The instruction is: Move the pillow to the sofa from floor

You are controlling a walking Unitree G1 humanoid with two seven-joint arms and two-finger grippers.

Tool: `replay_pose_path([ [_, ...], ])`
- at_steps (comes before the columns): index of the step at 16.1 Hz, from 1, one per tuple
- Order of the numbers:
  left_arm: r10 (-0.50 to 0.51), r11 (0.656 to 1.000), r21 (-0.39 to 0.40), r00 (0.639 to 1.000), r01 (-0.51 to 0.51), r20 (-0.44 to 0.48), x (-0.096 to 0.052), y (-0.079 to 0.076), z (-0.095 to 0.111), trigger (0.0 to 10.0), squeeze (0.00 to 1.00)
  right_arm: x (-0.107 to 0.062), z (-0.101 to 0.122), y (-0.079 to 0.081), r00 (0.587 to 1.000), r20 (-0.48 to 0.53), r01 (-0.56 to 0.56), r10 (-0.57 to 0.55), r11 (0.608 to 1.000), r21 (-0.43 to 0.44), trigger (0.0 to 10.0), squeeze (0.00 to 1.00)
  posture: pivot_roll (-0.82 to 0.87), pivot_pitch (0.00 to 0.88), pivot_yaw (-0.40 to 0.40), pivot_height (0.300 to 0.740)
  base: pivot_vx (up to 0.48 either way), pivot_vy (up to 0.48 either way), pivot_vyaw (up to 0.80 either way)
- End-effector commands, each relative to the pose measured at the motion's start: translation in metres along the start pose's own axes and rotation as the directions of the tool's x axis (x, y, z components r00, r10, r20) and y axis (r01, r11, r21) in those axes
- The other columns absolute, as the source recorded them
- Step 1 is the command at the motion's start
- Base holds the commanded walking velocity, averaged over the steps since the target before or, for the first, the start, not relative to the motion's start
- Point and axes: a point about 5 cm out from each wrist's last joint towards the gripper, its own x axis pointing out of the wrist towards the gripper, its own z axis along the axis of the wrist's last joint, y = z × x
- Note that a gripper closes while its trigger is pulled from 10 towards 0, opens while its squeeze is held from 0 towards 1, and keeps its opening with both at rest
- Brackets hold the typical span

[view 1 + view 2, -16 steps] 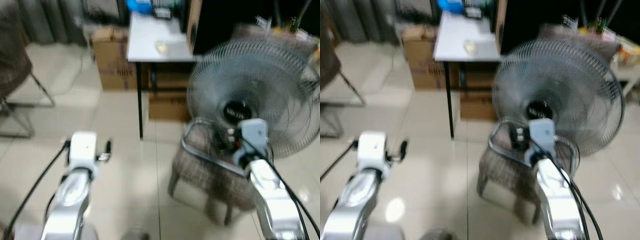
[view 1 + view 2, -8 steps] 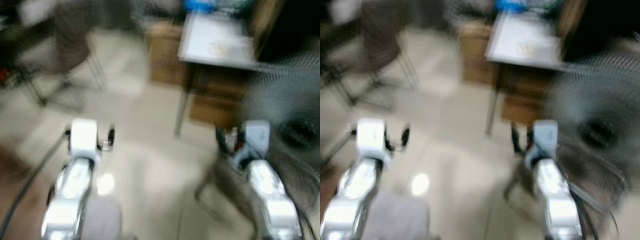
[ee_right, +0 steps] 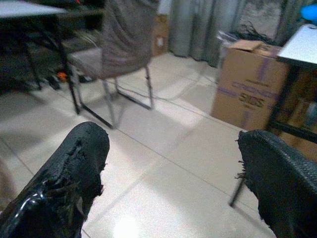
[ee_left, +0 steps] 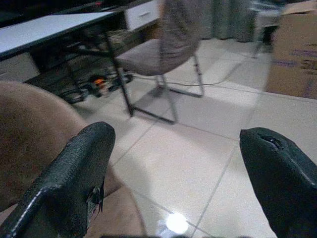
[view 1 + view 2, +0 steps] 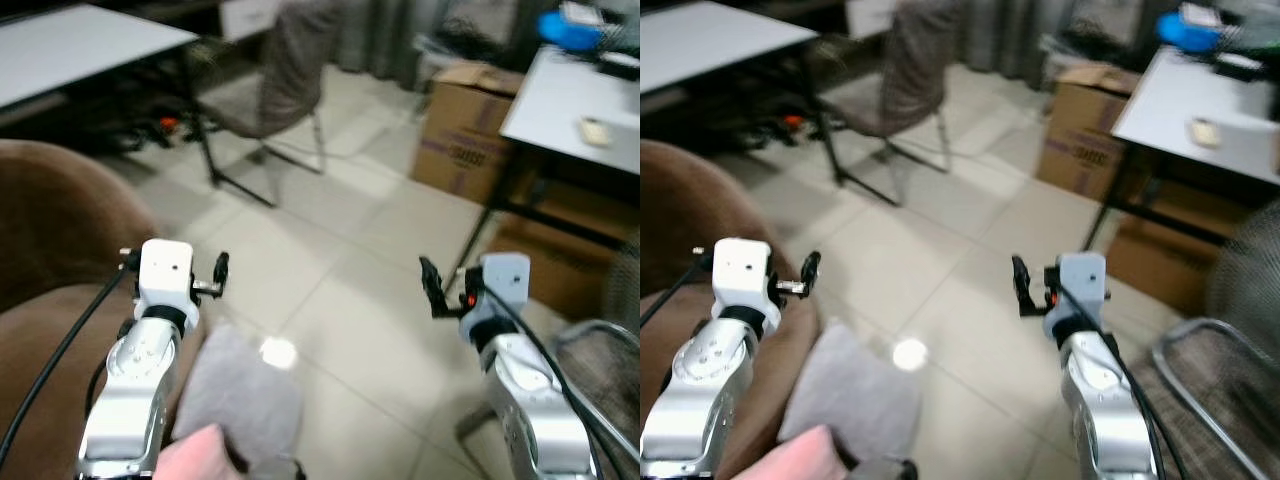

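A grey pillow (image 5: 240,400) lies low by the front of the brown sofa (image 5: 50,230), under my left arm. A pink pillow (image 5: 195,455) shows at its near edge. My left gripper (image 5: 172,265) is held up above the sofa's edge and the pillow, open with nothing in it. In the left wrist view the two black fingers (image 4: 74,183) stand wide apart over sofa and tiles. My right gripper (image 5: 468,285) hovers over bare tiles to the right, also open and empty, its fingers (image 3: 64,183) spread.
A grey chair (image 5: 285,80) on metal legs stands ahead, with a white table (image 5: 80,40) and cables behind it at the left. A cardboard box (image 5: 465,130) and a second white table (image 5: 580,100) are at the right. A wire frame (image 5: 605,345) sits at the far right.
The whole view has swung to the left: the fan and stool slid off to the right, and the sofa and pillows came in. Both arms keep the same pose.
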Motion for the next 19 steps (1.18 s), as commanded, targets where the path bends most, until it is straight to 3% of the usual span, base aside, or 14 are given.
replay_pose_path([
  [1,-0.011,1.000,-0.019,1.000,0.011,0.007,-0.001,-0.007,0.003,10.0,0.00,0.000,0.005,-0.003,1.000,0.018,0.009,-0.009,1.000,0.011,10.0,1.00,-0.01,0.000,0.001,0.740,0.000,-0.480,0.00],
  [2,-0.013,1.000,-0.018,1.000,0.013,0.007,-0.003,-0.009,0.003,10.0,0.00,0.000,0.004,0.001,1.000,0.013,-0.017,0.017,1.000,0.001,10.0,0.56,-0.01,0.000,-0.001,0.740,0.000,-0.480,0.00],
  [3,-0.014,1.000,-0.017,1.000,0.014,0.007,-0.003,-0.009,0.003,10.0,0.00,0.000,0.004,0.002,1.000,0.011,-0.020,0.020,1.000,-0.013,10.0,0.00,-0.01,0.000,-0.003,0.740,0.000,-0.480,0.00],
  [8,0.011,1.000,-0.011,1.000,-0.011,-0.009,-0.007,-0.007,0.001,10.0,0.00,0.004,0.003,0.001,0.999,-0.006,-0.032,0.031,0.997,-0.064,10.0,0.00,-0.01,0.000,-0.012,0.740,0.000,-0.480,0.00],
  [15,0.035,0.999,0.010,0.999,-0.035,-0.006,-0.009,-0.005,0.003,10.0,0.00,0.010,0.007,0.002,0.999,0.045,0.006,0.000,0.992,-0.124,10.0,0.00,0.00,0.000,-0.007,0.740,0.000,-0.361,0.80],
  [17,0.044,0.998,0.040,0.999,-0.043,-0.009,-0.007,-0.005,0.003,10.0,0.00,0.010,0.006,0.002,1.000,0.010,0.021,-0.020,0.995,-0.101,10.0,0.00,0.00,0.000,-0.006,0.740,0.000,0.000,0.00],
  [19,0.015,1.000,0.013,1.000,-0.015,0.001,-0.007,-0.008,0.005,10.0,0.00,0.010,0.004,0.003,1.000,-0.002,0.018,-0.018,0.999,-0.030,10.0,0.00,0.00,0.000,-0.004,0.740,0.000,0.000,0.00],
])
